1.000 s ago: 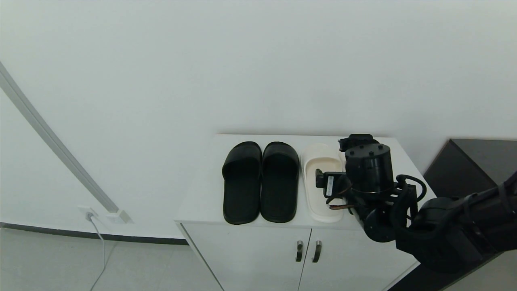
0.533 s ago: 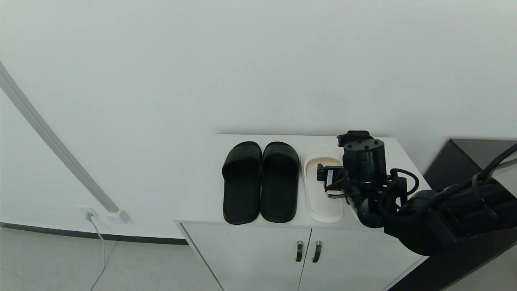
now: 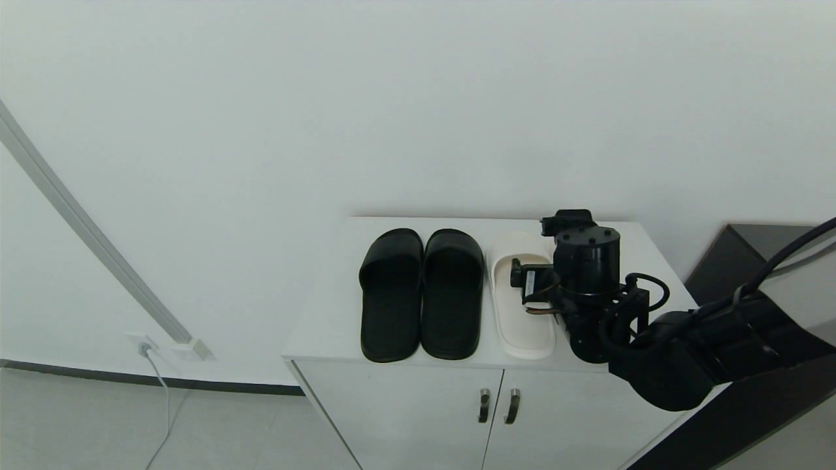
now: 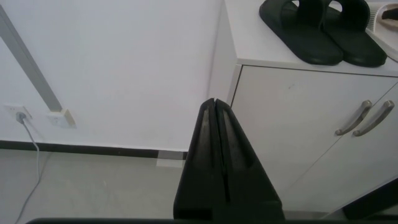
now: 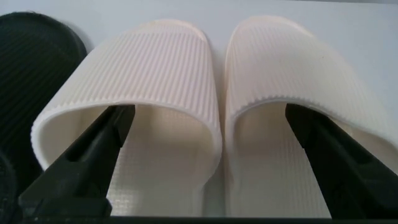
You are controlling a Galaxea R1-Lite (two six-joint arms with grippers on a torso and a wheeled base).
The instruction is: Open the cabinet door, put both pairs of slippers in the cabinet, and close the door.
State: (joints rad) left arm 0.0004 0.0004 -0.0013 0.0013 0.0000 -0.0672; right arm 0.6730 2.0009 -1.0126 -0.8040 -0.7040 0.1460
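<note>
Spread wide, the right gripper (image 5: 208, 115) lines up lengthwise with the white slippers (image 5: 155, 68), a finger under each strap (the clenched left gripper (image 4: 215, 106) sits farther off).

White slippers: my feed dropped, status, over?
Right tool open, fingers inside white slippers. Left tool shut. Cabinet doors shut.

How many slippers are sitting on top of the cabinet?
4. On the cabinet top, from the robot's left: first black slipper, second black slipper, first white slipper, second white slipper, which sits under the right arm in the head view.
</note>
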